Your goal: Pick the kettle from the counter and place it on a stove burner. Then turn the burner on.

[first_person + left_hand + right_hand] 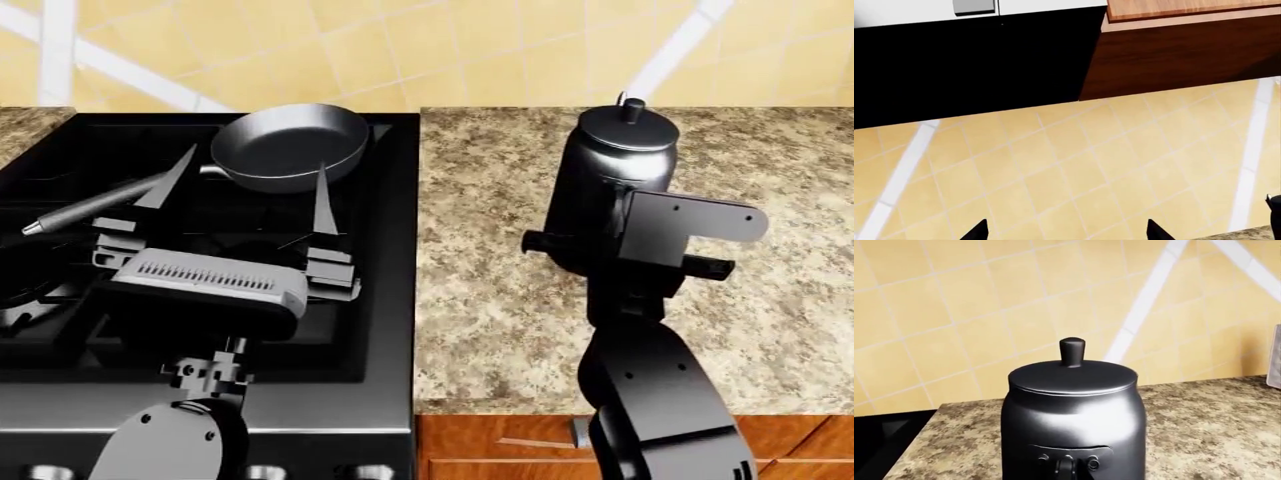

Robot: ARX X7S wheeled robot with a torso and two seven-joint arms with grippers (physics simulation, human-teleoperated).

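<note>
The right gripper (627,255) reaches the kettle (607,170) on the counter (507,300), jaw state unclear, while the left gripper's (240,195) jaws spread before the pan (287,145); no writing is legible.

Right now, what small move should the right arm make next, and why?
Probably close the right pincer on the kettle. The kettle stands upright on the counter, not yet on a burner, with the pincer right at its body; whether it already grips, I cannot tell.

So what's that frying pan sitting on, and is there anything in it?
The frying pan sits on the black grate of the stove, at the back. Its bowl looks empty. The burner beneath is covered by the pan, so it cannot be seen. The left gripper hovers in front.
</note>
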